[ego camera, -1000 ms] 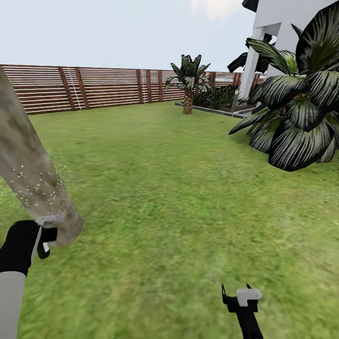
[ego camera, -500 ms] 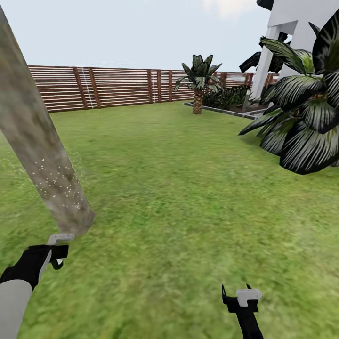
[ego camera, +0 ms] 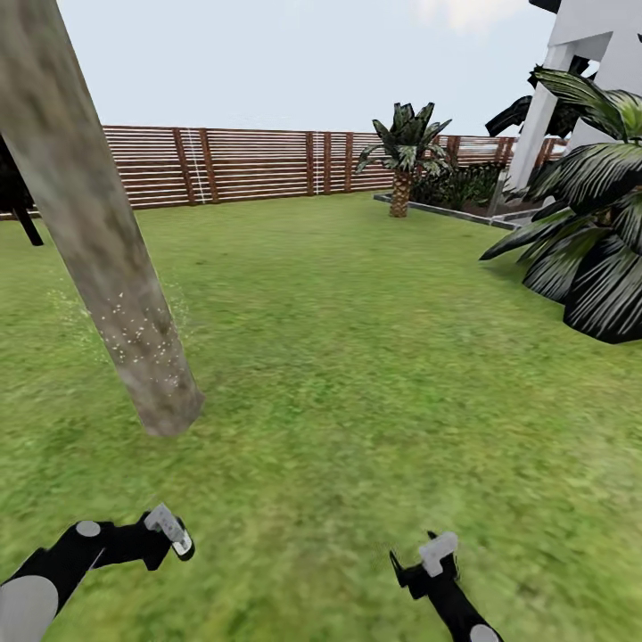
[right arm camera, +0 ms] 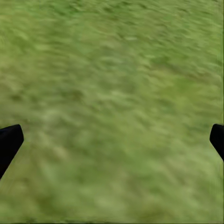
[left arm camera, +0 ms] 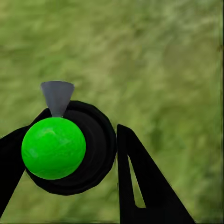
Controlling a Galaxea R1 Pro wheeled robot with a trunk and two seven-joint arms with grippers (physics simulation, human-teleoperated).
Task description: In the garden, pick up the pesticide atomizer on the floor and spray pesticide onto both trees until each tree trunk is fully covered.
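A thick mottled grey-brown tree trunk point(ego camera: 107, 241) leans across the frame's upper left, whitish pesticide specks point(ego camera: 138, 332) dotting its lower bark.

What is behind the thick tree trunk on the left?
Behind the trunk runs the wooden fence, with lawn before it. A dark shape shows beside the trunk, and the trunk covers the rest of it.

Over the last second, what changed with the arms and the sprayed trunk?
The left gripper, shut on the atomizer, dropped away from the tree trunk and now points at the grass. The camera swung, shifting the whole view. The right gripper stayed open and low; pale speckles stayed on the bark.
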